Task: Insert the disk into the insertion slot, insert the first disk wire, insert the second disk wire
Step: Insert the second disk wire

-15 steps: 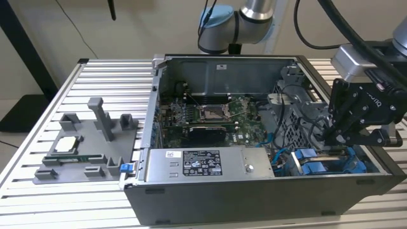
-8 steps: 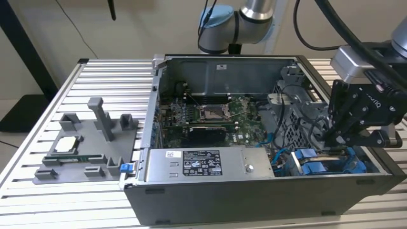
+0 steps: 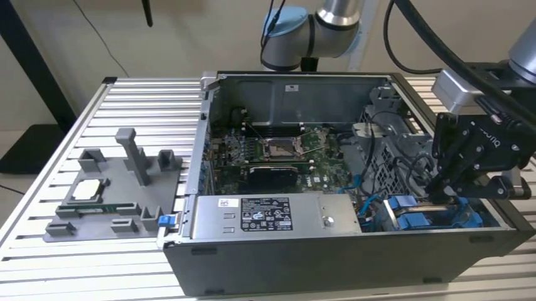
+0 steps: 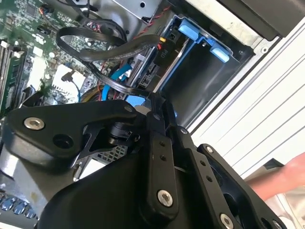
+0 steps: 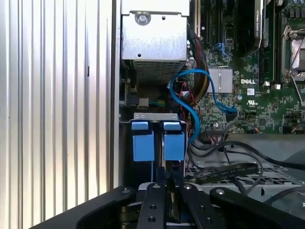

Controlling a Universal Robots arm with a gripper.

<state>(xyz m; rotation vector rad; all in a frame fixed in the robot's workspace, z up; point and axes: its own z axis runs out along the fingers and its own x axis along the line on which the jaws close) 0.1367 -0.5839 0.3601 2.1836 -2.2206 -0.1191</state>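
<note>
Gripper (image 3: 444,188) lowered into the drive bay corner of the open computer case (image 3: 335,251).

The gripper hangs just above the blue drive frames (image 3: 418,216), beside the power supply (image 3: 277,216), placed so as to work at the slot and its cables. In the first wrist view its fingers (image 5: 155,200) sit close together, though whether they pinch a connector I cannot tell. The disk (image 5: 174,143), judged by its blue frame, appears already seated in the bay next to the power supply. A blue cable (image 5: 195,109) loops free nearby.
</note>
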